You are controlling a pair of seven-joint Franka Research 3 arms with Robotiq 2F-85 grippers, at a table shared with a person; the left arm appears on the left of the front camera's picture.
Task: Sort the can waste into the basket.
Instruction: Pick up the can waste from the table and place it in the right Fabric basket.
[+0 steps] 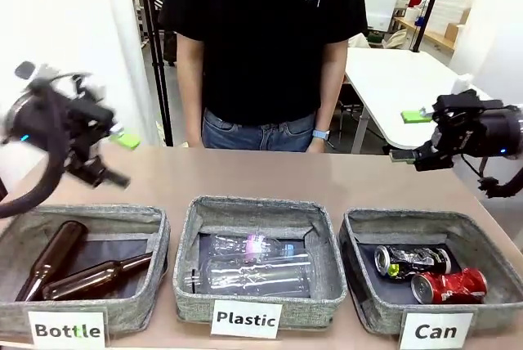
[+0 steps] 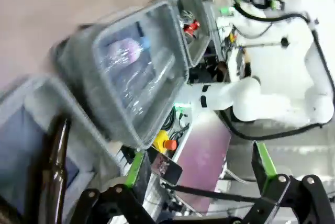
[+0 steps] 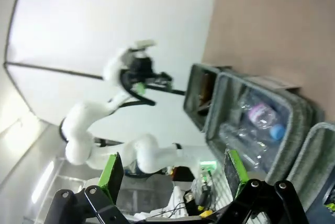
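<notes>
Presently listed: three grey woven-fabric square bins in a row along the near edge of the brown table, each with a white label. Rightmost, the basket labelled "Can", holds both items of can waste on its dark lining: one crushed black drink can with yellow-green marks and, just in front of it, one crushed red drink can, the two lying on their sides and close together. Middle bin, labelled "Plastic", contains clear plastic bottles. Left bin, labelled "Bottle", contains two brown glass bottles lying flat. Left gripper, black with green pads, is raised above the table behind the "Bottle" bin, jaws spread apart and empty (somewhat blurred). Right gripper hangs above the table's far right side, jaws likewise parted, gripping nothing. One person in a black T-shirt stands at the far side of the table.
</notes>
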